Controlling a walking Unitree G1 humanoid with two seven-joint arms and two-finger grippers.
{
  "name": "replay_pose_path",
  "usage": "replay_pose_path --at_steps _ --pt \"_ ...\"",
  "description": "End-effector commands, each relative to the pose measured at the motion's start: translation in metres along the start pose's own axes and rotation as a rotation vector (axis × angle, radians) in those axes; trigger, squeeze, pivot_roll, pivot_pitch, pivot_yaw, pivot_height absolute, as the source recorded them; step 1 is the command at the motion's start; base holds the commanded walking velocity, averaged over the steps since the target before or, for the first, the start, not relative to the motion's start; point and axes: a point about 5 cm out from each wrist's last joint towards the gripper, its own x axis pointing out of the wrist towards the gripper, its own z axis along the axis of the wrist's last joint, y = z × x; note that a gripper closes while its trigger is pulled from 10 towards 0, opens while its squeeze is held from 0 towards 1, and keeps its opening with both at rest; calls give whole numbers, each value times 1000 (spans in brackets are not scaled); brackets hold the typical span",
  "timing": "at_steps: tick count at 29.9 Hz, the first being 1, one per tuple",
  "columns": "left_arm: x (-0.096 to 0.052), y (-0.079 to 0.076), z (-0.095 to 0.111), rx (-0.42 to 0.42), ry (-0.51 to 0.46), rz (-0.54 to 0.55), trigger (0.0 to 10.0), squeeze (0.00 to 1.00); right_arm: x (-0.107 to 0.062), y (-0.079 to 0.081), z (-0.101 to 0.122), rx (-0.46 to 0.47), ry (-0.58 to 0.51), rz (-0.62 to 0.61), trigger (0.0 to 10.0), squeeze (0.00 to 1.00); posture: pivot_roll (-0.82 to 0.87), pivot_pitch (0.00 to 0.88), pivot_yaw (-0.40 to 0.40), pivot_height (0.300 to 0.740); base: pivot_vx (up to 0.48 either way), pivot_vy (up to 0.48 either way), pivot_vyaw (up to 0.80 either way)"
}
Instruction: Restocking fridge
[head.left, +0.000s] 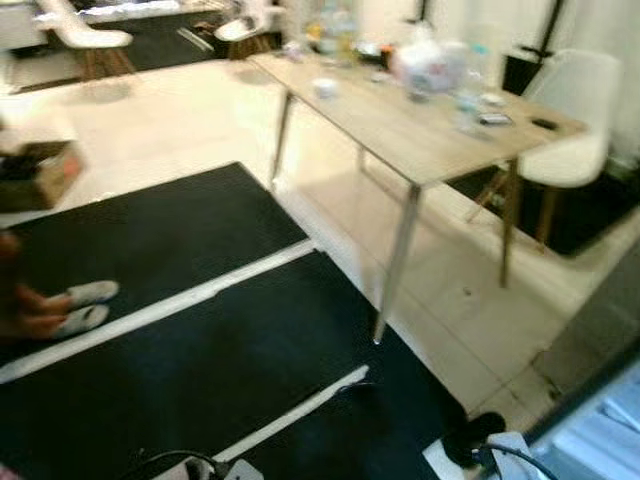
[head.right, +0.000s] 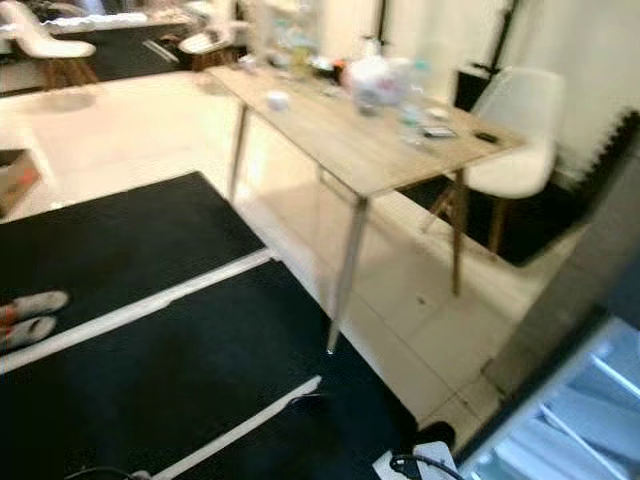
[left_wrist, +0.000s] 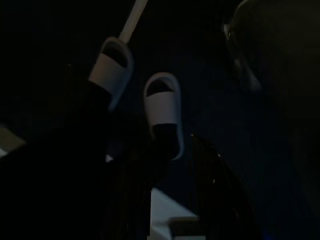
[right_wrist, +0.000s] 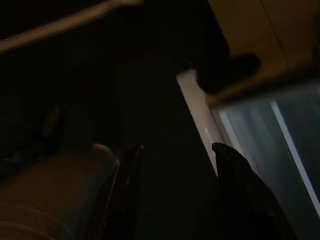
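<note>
Black mat lies nearest. Fridge stands open at lower right. Right gripper hangs beside it, fingers apart, empty. Left gripper's fingers: cannot tell. Table stands beyond.

Counts around the room

One wooden table with several blurred items on top, too smeared to number; three white chairs; four pale slippers on feet; three black mats split by white strips; one cardboard box.
</note>
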Motion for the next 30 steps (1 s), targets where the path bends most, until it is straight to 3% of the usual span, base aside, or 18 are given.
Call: replay_pose_path --at_steps 1,30 --pt "0 -6 4 5 -14 -19 10000 247 -2 -5 -3 -2 3 -17 10000 0 5 0 -62 740 0 0 800" --pt "0 -5 5 -11 -24 -16 10000 235 -1 -5 -2 -1 -2 -16 10000 0 5 0 -56 740 0 0 800"
